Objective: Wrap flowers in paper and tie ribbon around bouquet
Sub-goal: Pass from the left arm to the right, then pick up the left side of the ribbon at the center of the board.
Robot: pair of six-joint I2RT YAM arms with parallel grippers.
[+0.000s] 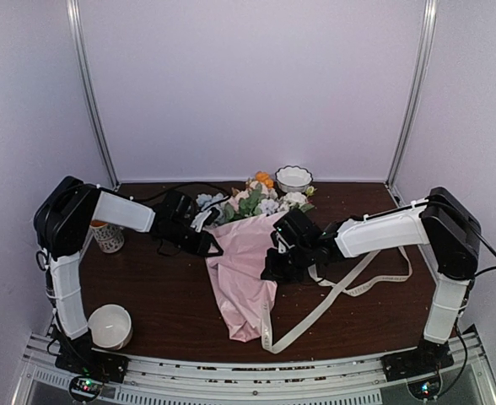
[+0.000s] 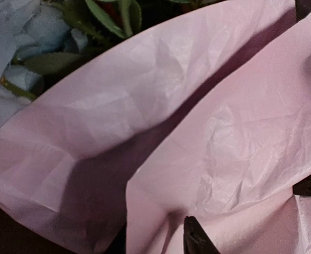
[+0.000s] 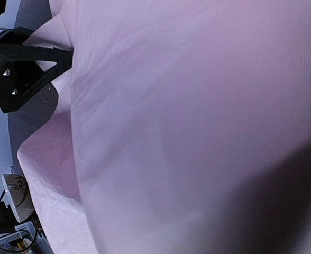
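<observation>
The right hand is pinching the paper by its edge, shut tight. The paper is looking thin, soft and easy to tear.

The paper lies in the middle of the worktop, its narrow end toward the near edge and its wide end toward the back, where the flowers stick out of it. Behind the flowers, at the far edge, stands a bowl. The left claw is at the paper's left side and the right claw at its right side, with the paper between them. The ribbon lies on the worktop to the right of the paper, running from beside the narrow end out toward the right, beneath the right arm. A cup stands at the left beside the left arm, and a second bowl sits in the near left corner
</observation>
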